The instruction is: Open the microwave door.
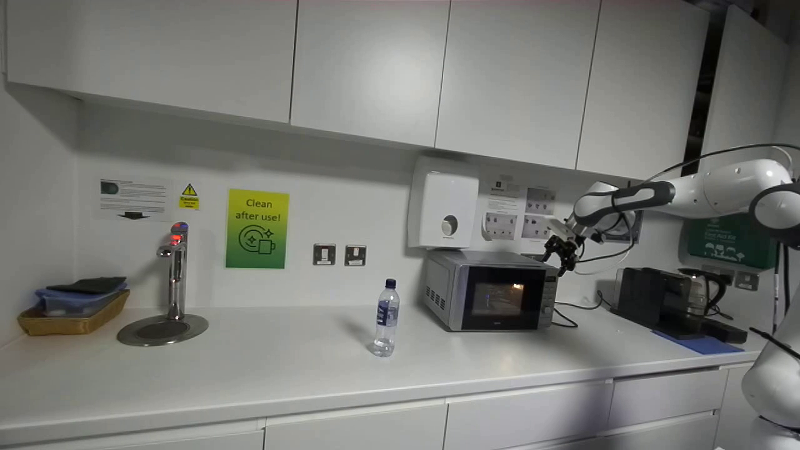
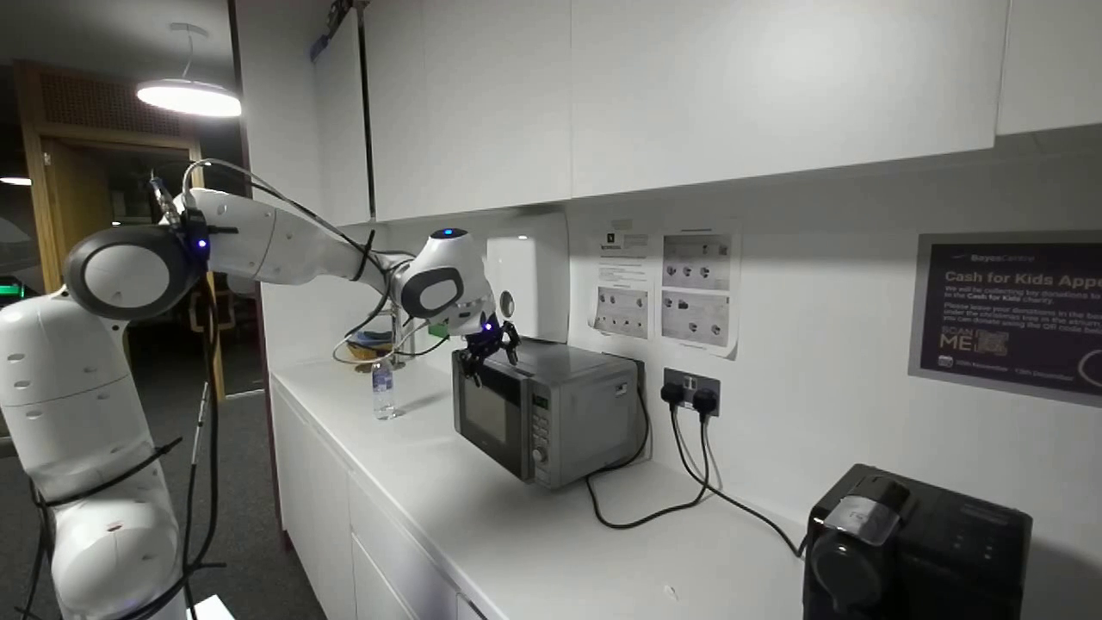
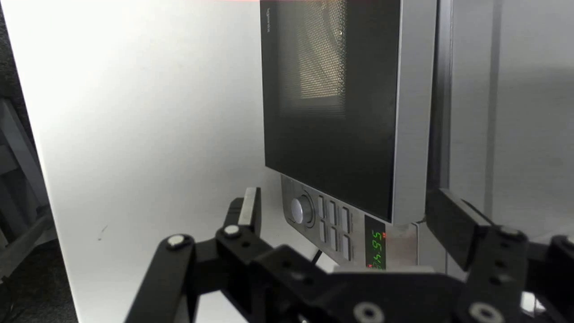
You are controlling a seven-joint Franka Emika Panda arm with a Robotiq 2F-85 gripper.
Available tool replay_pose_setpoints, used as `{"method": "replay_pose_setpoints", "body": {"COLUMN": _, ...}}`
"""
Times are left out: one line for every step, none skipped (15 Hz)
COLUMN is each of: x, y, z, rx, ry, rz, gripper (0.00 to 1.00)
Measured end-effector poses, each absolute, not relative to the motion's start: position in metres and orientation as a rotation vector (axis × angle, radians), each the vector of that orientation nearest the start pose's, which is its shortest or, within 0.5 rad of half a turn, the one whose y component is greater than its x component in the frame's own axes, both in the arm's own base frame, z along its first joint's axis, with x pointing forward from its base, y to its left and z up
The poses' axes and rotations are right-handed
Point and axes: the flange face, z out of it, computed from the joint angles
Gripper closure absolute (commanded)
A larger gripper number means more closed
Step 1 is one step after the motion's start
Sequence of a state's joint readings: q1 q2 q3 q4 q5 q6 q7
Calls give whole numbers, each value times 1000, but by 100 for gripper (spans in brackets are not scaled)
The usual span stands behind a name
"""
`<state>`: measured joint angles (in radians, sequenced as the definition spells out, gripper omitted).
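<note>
The silver-grey microwave [image 1: 442, 292] stands on the counter by the wall, also seen in an exterior view [image 2: 596, 422]. Its dark-glass microwave door [image 1: 500, 303] shows a lit orange interior. In the wrist view the door [image 3: 332, 130] fills the upper middle, with a narrow dark gap behind its top edge. I cannot tell whether it is latched. My gripper [image 1: 554, 265] is at the upper front corner on the control-panel side [image 2: 495, 368]. In the wrist view my gripper [image 3: 345, 197] is open and empty, one finger before the front, the other by the top edge behind the door's corner; contact is unclear.
A water bottle [image 1: 386, 322] stands on the counter beside the microwave. A white dispenser [image 1: 442, 206] hangs above it, under the cupboards [image 1: 519, 81]. A black device [image 2: 921, 551] stands on the counter's other side, with black cables [image 2: 633, 521] between.
</note>
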<state>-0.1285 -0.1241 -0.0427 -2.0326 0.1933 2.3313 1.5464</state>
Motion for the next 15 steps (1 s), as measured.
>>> {"method": "replay_pose_setpoints", "body": {"x": 551, "y": -94, "z": 544, "rx": -1677, "ry": 2149, "rz": -305, "gripper": 0}}
{"method": "replay_pose_setpoints", "body": {"x": 554, "y": -95, "z": 542, "rx": -1687, "ry": 2142, "rz": -312, "gripper": 0}}
{"method": "replay_pose_setpoints", "body": {"x": 557, "y": -97, "z": 539, "rx": -1702, "ry": 2132, "rz": -319, "gripper": 0}}
{"method": "replay_pose_setpoints", "body": {"x": 560, "y": -98, "z": 534, "rx": -1722, "ry": 2124, "rz": -319, "gripper": 0}}
{"method": "replay_pose_setpoints", "body": {"x": 562, "y": -99, "z": 530, "rx": -1744, "ry": 2114, "rz": -320, "gripper": 0}}
{"method": "replay_pose_setpoints", "body": {"x": 565, "y": -100, "z": 526, "rx": -1764, "ry": 2105, "rz": -321, "gripper": 0}}
{"method": "replay_pose_setpoints", "body": {"x": 568, "y": -101, "z": 522, "rx": -1780, "ry": 2097, "rz": -323, "gripper": 0}}
{"method": "replay_pose_setpoints", "body": {"x": 572, "y": -102, "z": 519, "rx": -1794, "ry": 2090, "rz": -326, "gripper": 0}}
{"method": "replay_pose_setpoints", "body": {"x": 575, "y": -104, "z": 518, "rx": -1803, "ry": 2080, "rz": -334, "gripper": 0}}
{"method": "replay_pose_setpoints", "body": {"x": 579, "y": -105, "z": 518, "rx": -1812, "ry": 2071, "rz": -343, "gripper": 0}}
{"method": "replay_pose_setpoints", "body": {"x": 582, "y": -106, "z": 516, "rx": -1823, "ry": 2060, "rz": -352, "gripper": 0}}
{"method": "replay_pose_setpoints", "body": {"x": 585, "y": -107, "z": 515, "rx": -1832, "ry": 2046, "rz": -367, "gripper": 0}}
{"method": "replay_pose_setpoints", "body": {"x": 587, "y": -108, "z": 513, "rx": -1845, "ry": 2033, "rz": -378, "gripper": 0}}
{"method": "replay_pose_setpoints", "body": {"x": 589, "y": -108, "z": 510, "rx": -1862, "ry": 2023, "rz": -379, "gripper": 0}}
{"method": "replay_pose_setpoints", "body": {"x": 589, "y": -108, "z": 509, "rx": -1873, "ry": 2016, "rz": -381, "gripper": 0}}
